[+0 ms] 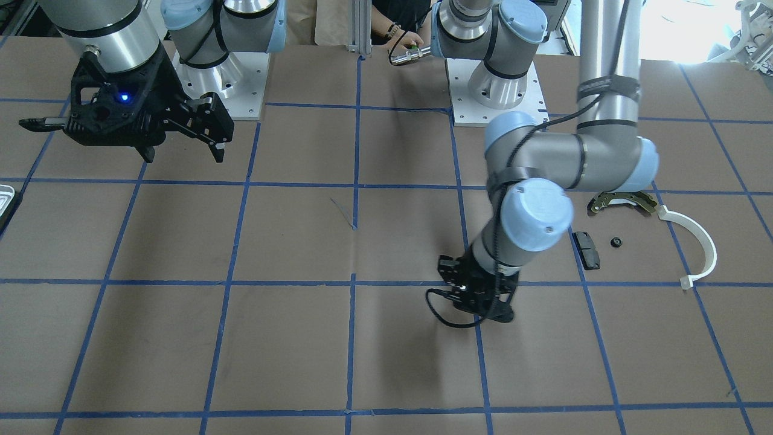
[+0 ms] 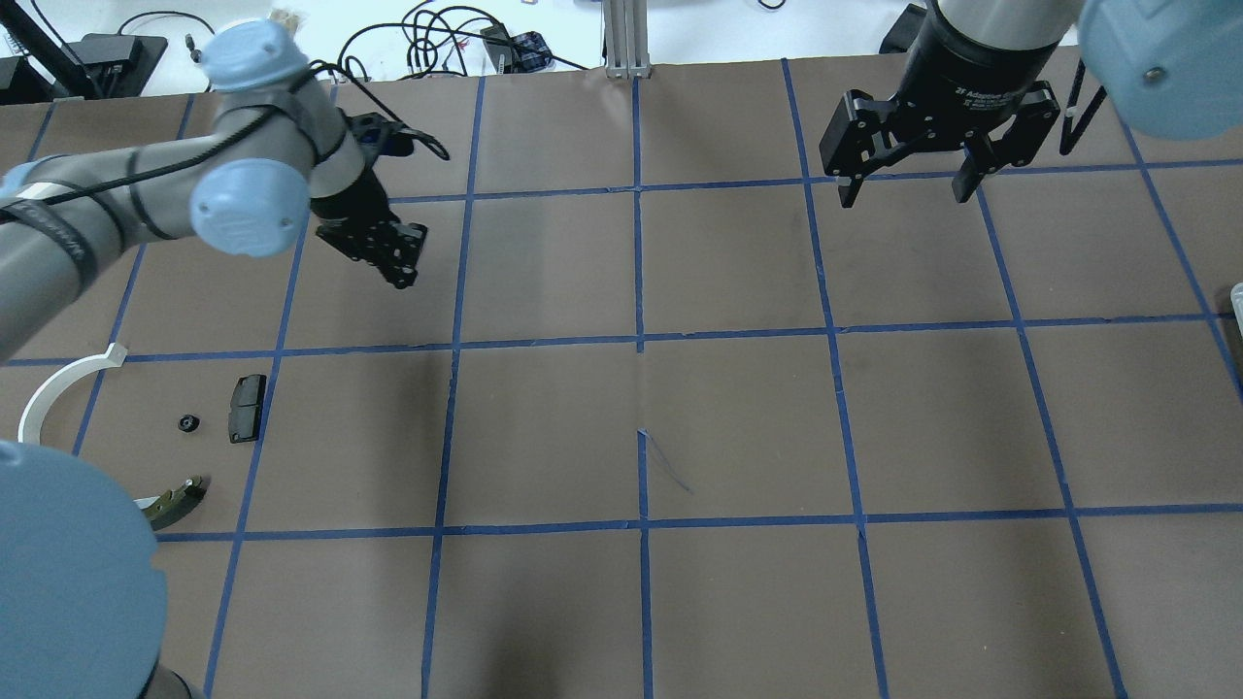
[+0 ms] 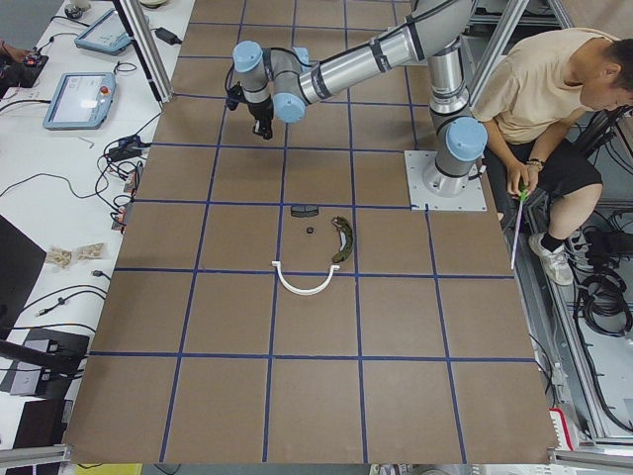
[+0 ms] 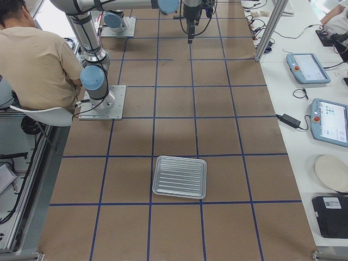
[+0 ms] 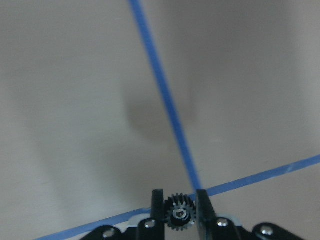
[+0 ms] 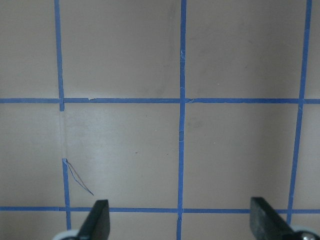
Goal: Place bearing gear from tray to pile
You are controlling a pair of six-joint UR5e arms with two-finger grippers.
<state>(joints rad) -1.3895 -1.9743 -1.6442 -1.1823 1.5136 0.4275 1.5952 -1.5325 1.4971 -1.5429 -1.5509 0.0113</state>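
Above the tabletop, well apart from tray | left gripper jaws clamped on bearing gear | right gripper jaws wide apart

A: Where is the bearing gear sitting?

B: The bearing gear, small, black and toothed, is being pinched between the left gripper fingers, bore facing the wrist camera, well apart from the pile.

A: Tray and pile?

B: The tray, silvery and ribbed, is lying flat. The curved brass shoe, white half-ring and black pad are lying loosely grouped, with a second small gear sitting just beside the pad.
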